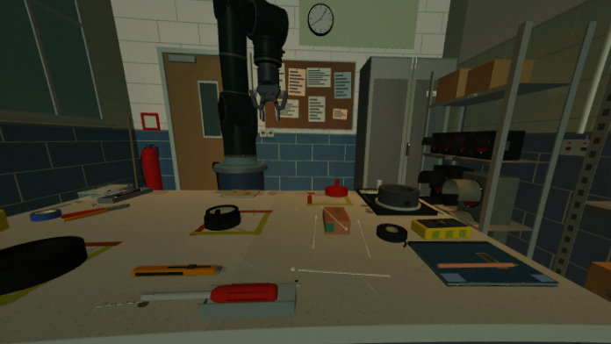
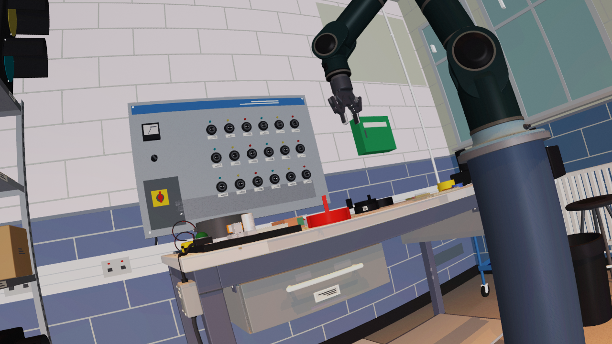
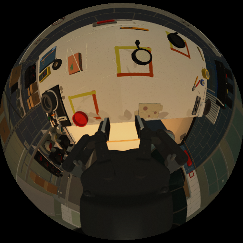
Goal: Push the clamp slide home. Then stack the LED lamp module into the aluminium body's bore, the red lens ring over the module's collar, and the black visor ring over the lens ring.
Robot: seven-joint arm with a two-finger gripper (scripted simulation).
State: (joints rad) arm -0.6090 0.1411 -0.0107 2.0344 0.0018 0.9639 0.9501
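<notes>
The red lens ring (image 1: 336,190) (image 3: 80,118) (image 2: 328,216) lies at the far edge of the bench, by a yellow and red marked square. My gripper (image 1: 268,106) (image 2: 347,114) (image 3: 121,126) hangs high above that far edge, empty, its fingers partly open. The aluminium body (image 1: 398,195) (image 3: 48,101) (image 2: 216,226) sits on a black base plate at the far right. The LED lamp module (image 1: 222,217) (image 3: 141,56) is a black round part in a marked square at mid bench. The black visor ring (image 1: 37,261) (image 3: 176,40) lies at the near left. The clamp slide is too small to make out.
Behind the bench stand the arm's base (image 1: 239,173), a door and a notice board. An orange block (image 1: 336,220), a tape roll (image 1: 391,232), a yellow meter (image 1: 440,228) and a blue tray (image 1: 479,264) lie right of centre. A knife (image 1: 176,270) and a red screwdriver (image 1: 243,293) lie near the front.
</notes>
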